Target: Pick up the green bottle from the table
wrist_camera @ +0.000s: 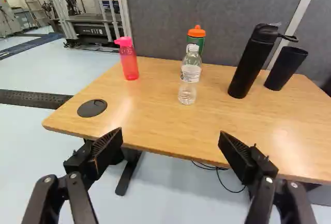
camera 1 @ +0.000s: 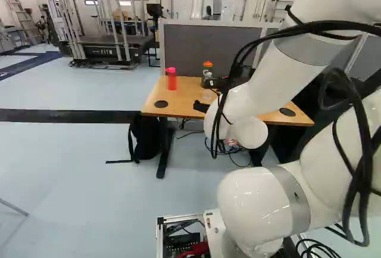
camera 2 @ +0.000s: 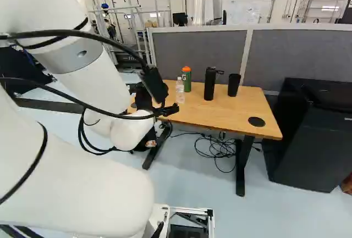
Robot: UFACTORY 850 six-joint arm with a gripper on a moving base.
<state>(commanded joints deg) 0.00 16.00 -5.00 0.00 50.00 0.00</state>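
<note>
The green bottle (camera 2: 186, 79) with an orange lid stands upright near the back edge of the wooden table (camera 2: 231, 111). In the wrist view the green bottle (wrist_camera: 196, 39) is partly hidden behind a clear water bottle, with its orange cap showing above. My gripper (camera 2: 159, 96) is at the arm's end, short of the table's front edge in the right base view. Seen from the wrist, the gripper (wrist_camera: 170, 144) is open, its two fingers wide apart with nothing between them, and the bottle stands ahead, across the tabletop.
The clear bottle (wrist_camera: 188, 79) stands in front of the green one. A pink bottle (wrist_camera: 129, 58), a black flask (wrist_camera: 252, 61) and a black cup (wrist_camera: 285, 69) share the table. Grey partitions (camera 2: 297, 54) rise behind it, a black cabinet (camera 2: 313, 133) beside it. A backpack (camera 1: 144, 137) lies below.
</note>
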